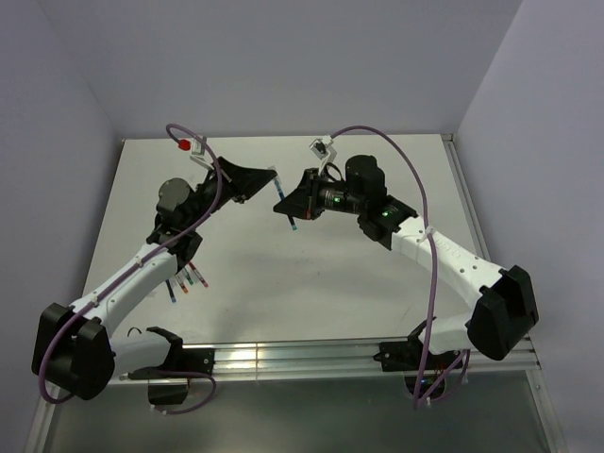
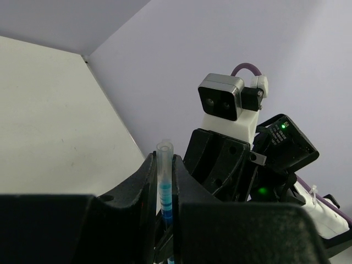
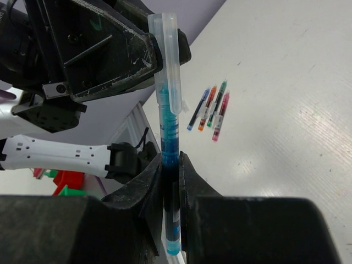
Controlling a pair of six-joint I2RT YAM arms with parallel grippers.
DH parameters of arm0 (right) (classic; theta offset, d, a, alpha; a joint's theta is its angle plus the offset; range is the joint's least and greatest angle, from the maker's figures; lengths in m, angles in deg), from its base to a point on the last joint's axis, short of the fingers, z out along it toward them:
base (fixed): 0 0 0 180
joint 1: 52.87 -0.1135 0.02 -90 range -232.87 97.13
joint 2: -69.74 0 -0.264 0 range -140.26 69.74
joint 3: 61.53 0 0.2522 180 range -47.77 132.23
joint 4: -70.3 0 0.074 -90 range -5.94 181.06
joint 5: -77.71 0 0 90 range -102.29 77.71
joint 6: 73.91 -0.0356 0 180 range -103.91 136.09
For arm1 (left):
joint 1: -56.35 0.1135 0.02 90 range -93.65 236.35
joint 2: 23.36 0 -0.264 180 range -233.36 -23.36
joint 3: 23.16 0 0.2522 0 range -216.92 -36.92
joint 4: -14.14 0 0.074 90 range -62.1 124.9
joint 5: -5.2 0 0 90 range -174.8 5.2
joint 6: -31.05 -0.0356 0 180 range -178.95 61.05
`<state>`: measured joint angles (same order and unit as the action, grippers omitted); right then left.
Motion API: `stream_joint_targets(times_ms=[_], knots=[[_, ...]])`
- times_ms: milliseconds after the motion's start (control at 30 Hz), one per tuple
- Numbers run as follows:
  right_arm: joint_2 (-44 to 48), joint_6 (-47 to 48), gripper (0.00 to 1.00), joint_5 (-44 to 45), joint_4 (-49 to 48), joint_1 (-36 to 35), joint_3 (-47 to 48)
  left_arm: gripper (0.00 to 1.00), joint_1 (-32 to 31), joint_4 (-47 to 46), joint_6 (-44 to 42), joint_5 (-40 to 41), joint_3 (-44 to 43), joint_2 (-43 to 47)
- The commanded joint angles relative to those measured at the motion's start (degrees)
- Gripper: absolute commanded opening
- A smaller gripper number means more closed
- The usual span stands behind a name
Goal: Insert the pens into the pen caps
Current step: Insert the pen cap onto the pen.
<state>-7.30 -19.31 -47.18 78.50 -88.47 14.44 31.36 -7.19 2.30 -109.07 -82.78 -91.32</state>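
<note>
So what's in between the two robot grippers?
A blue pen wearing a clear cap, running from the right gripper up to the left gripper. The right wrist view shows it.

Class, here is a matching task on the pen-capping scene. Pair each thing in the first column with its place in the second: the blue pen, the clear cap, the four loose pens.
Things:
1. blue pen
2. clear cap
3. four loose pens

Places:
A. lying side by side on the table
B. clamped in the right gripper
C. over the pen's upper end, at the left gripper

Pairs: 1-B; 2-C; 3-A
</note>
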Motion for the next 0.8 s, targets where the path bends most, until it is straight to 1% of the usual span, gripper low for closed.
stream_joint_targets(times_ms=[0, 200, 433, 767], knots=[[2.2, 2.6, 0.00, 9.1, -2.7, 2.5, 0.1, 0.00, -1.7, 0.8, -2.2, -5.8, -1.2, 1.4], [3.2, 5.2, 0.00, 11.7, -0.9, 2.5, 0.5, 0.00, -3.3, 2.6, -3.3, -6.3, -2.5, 0.4], [4.1, 6.7, 0.00, 13.1, 0.4, 2.5, 1.0, 0.00, -6.2, 6.5, -7.4, -5.8, -4.3, -0.3], [4.5, 7.0, 0.00, 14.0, 0.5, 2.8, 1.0, 0.00, -7.5, 6.1, -7.3, -6.6, -0.8, 0.8]])
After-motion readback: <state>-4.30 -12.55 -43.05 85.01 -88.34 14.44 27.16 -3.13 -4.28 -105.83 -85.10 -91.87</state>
